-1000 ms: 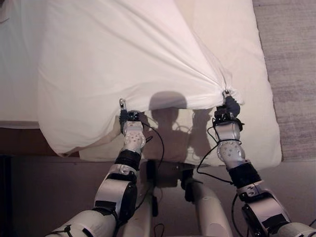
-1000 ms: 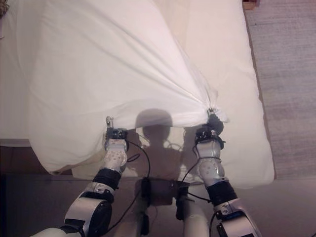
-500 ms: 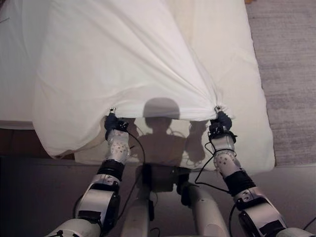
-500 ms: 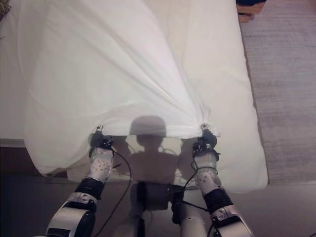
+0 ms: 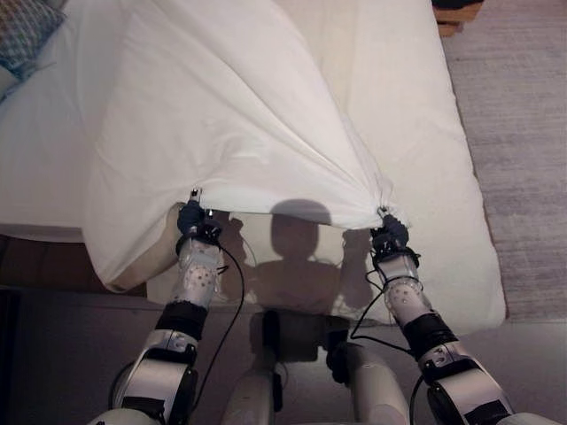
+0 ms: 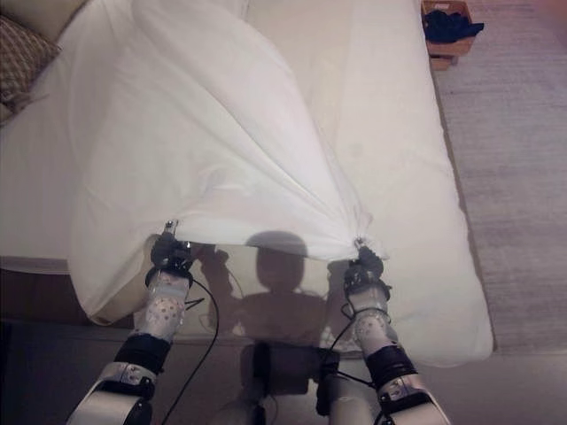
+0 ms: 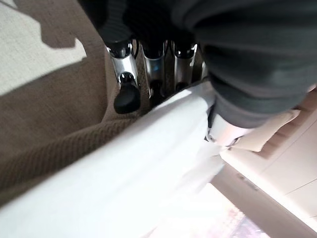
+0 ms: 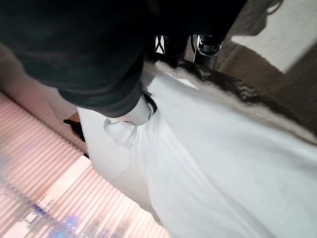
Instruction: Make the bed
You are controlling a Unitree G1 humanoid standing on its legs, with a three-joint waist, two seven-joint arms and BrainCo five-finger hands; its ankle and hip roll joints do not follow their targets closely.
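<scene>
A pale bed point(image 5: 425, 133) fills most of the frame, with grey carpet point(image 5: 523, 159) along the right edge and a patterned pillow point(image 5: 22, 31) at upper left. The left hand point(image 5: 190, 218) and right hand point(image 5: 390, 235) each clench the white sheet point(image 5: 221, 115) at its lower edge, lifted above the mattress.

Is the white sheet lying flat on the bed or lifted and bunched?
Lifted and bunched. The white sheet gathers into folds at the right hand, and its edge is also held by the left hand.
</scene>
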